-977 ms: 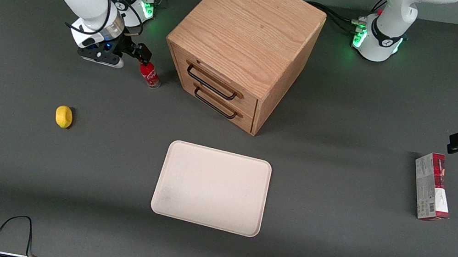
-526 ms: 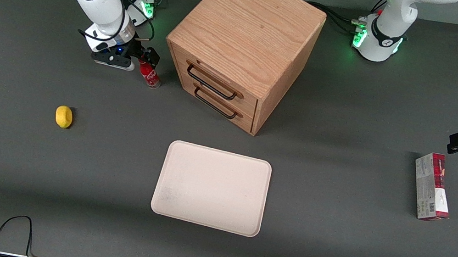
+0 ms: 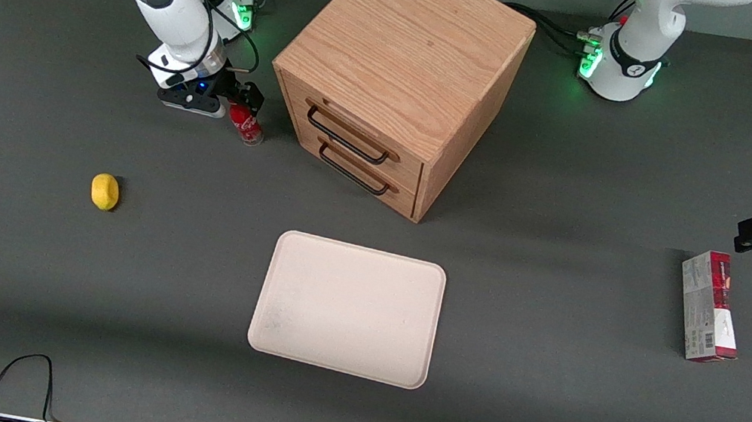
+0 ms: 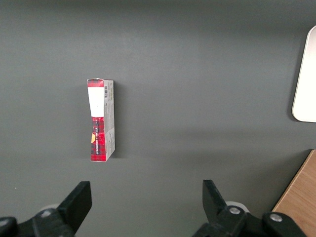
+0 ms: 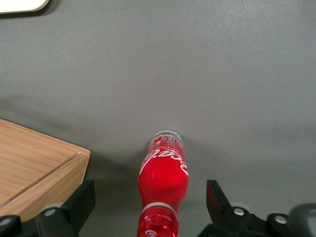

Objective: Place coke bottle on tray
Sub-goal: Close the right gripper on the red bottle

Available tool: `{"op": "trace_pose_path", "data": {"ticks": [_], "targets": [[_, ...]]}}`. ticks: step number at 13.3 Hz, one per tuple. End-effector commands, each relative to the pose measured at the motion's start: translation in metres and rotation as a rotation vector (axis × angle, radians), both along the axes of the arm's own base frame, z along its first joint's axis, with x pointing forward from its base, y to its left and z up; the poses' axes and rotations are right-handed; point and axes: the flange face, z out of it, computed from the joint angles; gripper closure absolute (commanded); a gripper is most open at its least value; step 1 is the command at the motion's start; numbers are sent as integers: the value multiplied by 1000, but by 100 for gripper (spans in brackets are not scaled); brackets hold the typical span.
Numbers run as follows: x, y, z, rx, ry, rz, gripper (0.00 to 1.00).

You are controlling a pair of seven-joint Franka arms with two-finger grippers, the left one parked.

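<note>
- The gripper (image 3: 236, 98) hangs directly over the coke bottle (image 3: 246, 124), its fingers (image 5: 79, 202) spread wide on either side of the cap, not touching.
- The bottle stands upright on the counter (image 3: 544, 392), beside the wooden cabinet (image 3: 398, 77).
- The tray (image 3: 348, 309) lies nearer the front camera, well apart.
</note>
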Motion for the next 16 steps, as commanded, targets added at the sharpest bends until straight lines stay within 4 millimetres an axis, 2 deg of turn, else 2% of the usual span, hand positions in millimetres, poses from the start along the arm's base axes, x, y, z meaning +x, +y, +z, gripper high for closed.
{"op": "trace_pose_path", "data": {"ticks": [1, 5, 7, 8, 9, 10, 11, 16], "targets": [[-3, 4, -1, -7, -18, 3, 1], [-11, 7, -2, -28, -14, 38, 5], [-16, 5, -3, -37, 2, 53, 11], [-16, 5, -2, -46, 3, 61, 20], [-18, 4, -3, -58, 10, 70, 40], [-19, 4, -2, -62, 18, 72, 72], [-20, 3, -1, -66, 27, 72, 100], [-20, 3, 1, -66, 23, 73, 100]]}}
